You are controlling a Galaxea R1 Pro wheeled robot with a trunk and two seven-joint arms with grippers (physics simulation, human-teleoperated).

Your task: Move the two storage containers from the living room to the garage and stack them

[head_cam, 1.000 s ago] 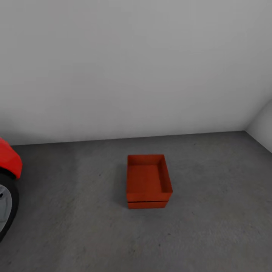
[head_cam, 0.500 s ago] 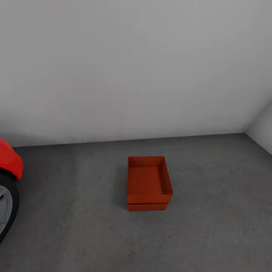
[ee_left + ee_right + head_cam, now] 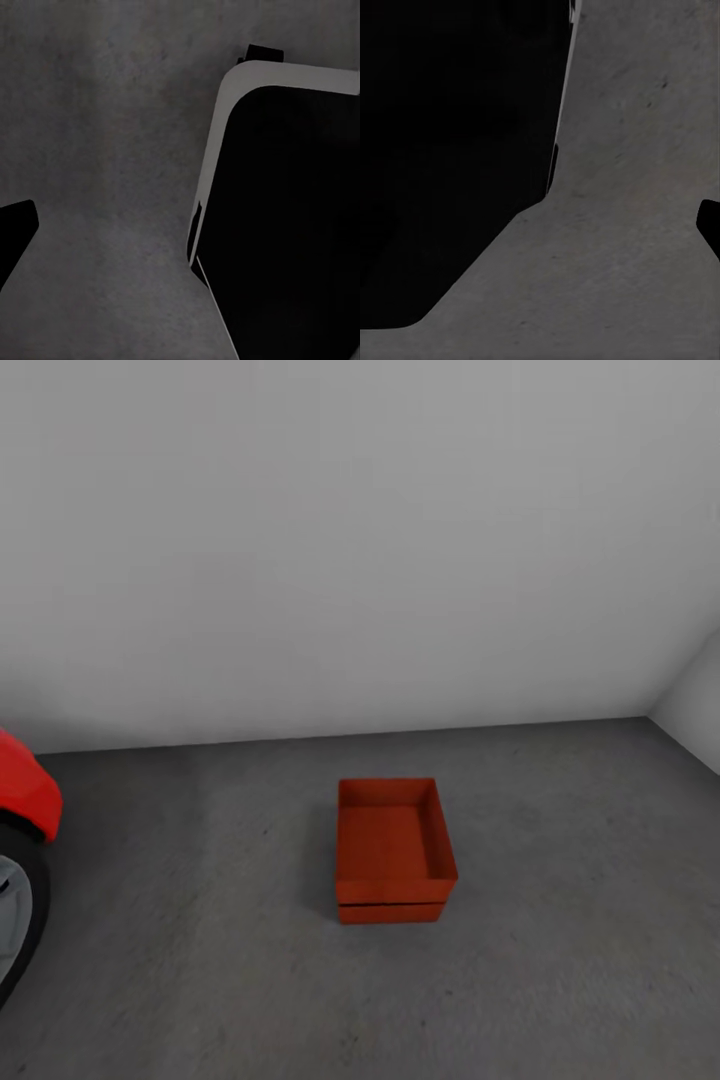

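Two stacked orange-red containers (image 3: 394,852) on floor (image 3: 560,920)

On the grey floor (image 3: 560,920) the 2 stacked red bins (image 3: 392,850) stand alone, upper one nested on the lower, its top open and nothing over it. Bare floor rings the stack on every side: a wide strip to the near side, a band on the far side up to the pale back wall (image 3: 360,560), and open ground to the right as far as the side wall (image 3: 695,705). At the left edge the red car (image 3: 25,790) and its black tyre (image 3: 25,920) block the way, well apart from the bins.

In the wrist views, the robot's dark base (image 3: 292,225) stands over the rough floor.
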